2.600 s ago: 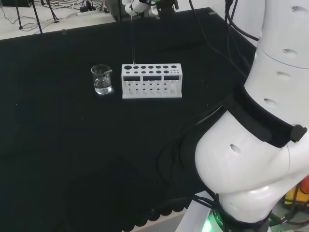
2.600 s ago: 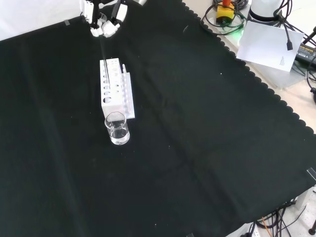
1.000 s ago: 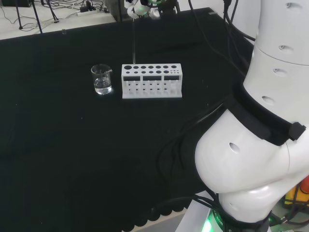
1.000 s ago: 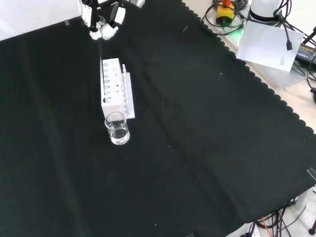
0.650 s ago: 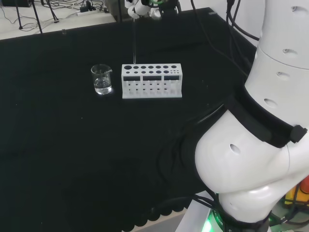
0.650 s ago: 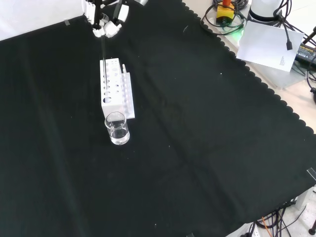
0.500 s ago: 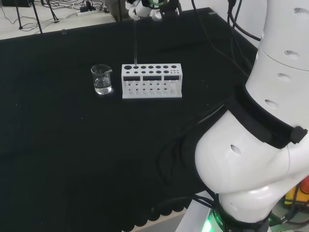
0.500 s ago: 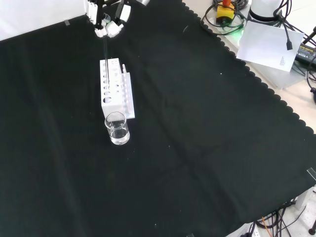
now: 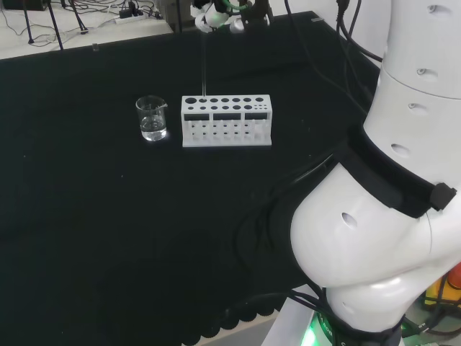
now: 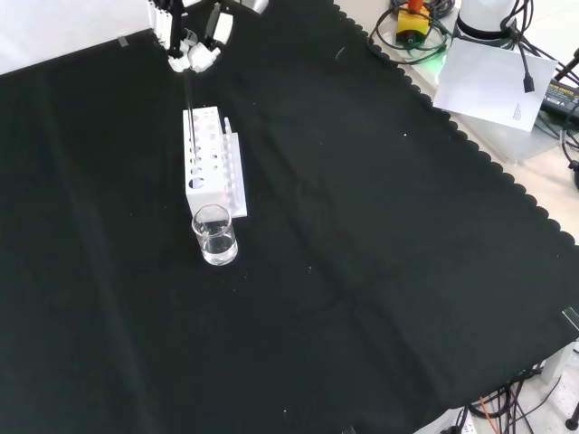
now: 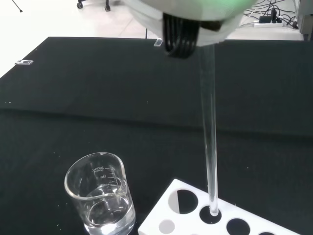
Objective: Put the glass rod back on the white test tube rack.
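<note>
Hand (image 10: 192, 47): pinching the glass rod (image 11: 209, 147) upright near the counter's far edge in the head view. Rod tip, shifted sideways from a second ago, is now entering a hole of the white test tube rack (image 9: 226, 120); insertion is probably beginning.

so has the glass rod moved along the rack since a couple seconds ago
Yes. In the head view the glass rod, held by the hand, has shifted slightly right along the white test tube rack, its tip now at the second hole from the left end.

even bright room light, matte black cloth (image 10: 362, 226) without glare, soft faint shadows, wrist view's top blurred
</note>
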